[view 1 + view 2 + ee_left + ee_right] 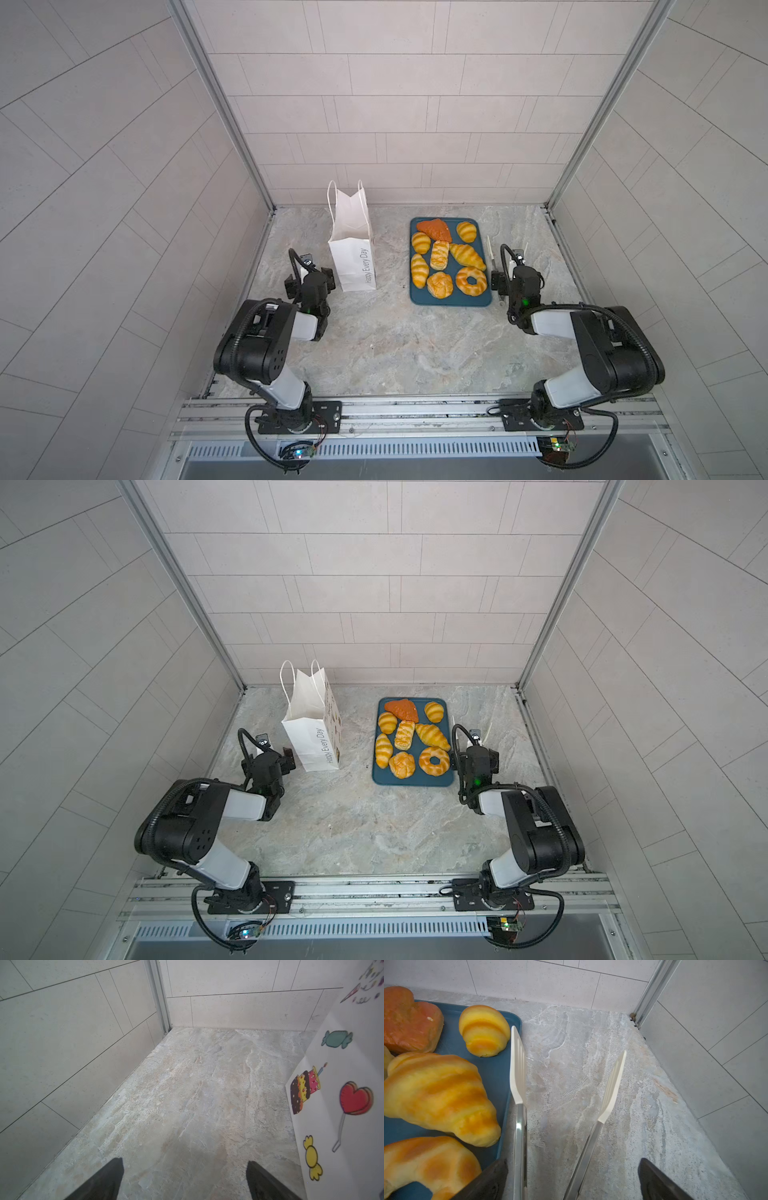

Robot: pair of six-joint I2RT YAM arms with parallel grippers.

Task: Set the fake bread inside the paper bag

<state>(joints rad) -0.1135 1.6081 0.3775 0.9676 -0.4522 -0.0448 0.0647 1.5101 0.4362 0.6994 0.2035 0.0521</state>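
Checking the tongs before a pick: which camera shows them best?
The right wrist view: both white slotted tips of the tongs and their metal arms show close up, spread apart, beside the tray. In both top views only thin slivers show, the right arm covering the rest. The left wrist view shows none.

top views: overhead, whole table [374, 353] | wrists: low, close, forward

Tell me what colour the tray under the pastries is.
The tray is dark teal-blue, clearest in the right wrist view.
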